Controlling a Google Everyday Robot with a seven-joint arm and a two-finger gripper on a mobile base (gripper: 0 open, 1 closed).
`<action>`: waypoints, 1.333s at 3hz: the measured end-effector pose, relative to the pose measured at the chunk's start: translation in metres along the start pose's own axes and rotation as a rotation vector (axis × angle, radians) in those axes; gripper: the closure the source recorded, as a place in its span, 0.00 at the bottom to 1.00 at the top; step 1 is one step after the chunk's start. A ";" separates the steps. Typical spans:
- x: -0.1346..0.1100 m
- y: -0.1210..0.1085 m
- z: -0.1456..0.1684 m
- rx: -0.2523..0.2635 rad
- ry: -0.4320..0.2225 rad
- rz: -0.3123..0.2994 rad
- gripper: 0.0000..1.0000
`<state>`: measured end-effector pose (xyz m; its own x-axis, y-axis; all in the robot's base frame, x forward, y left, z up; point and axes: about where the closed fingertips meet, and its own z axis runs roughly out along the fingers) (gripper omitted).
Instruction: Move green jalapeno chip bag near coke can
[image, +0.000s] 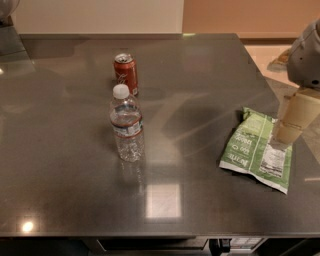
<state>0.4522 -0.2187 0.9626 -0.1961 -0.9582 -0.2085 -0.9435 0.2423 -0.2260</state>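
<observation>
The green jalapeno chip bag (252, 150) lies flat and crinkled at the right of the dark table, its white nutrition panel on its right side. The coke can (126, 73) stands upright at the back left of the table, far from the bag. My gripper (282, 140) comes down from the upper right on a grey arm. It is over the bag's right edge, at the nutrition panel, but well above it. The arm hides part of the bag's right side.
A clear water bottle (127, 124) with a white cap stands just in front of the coke can. The grey table (65, 165) ends at a right edge close behind the bag. A tan floor lies beyond it.
</observation>
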 end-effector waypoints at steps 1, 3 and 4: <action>0.010 -0.015 0.031 -0.062 -0.004 -0.025 0.00; 0.034 -0.033 0.085 -0.153 0.000 -0.045 0.00; 0.045 -0.034 0.105 -0.166 0.014 -0.031 0.00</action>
<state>0.5033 -0.2537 0.8610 -0.1691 -0.9671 -0.1900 -0.9801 0.1854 -0.0711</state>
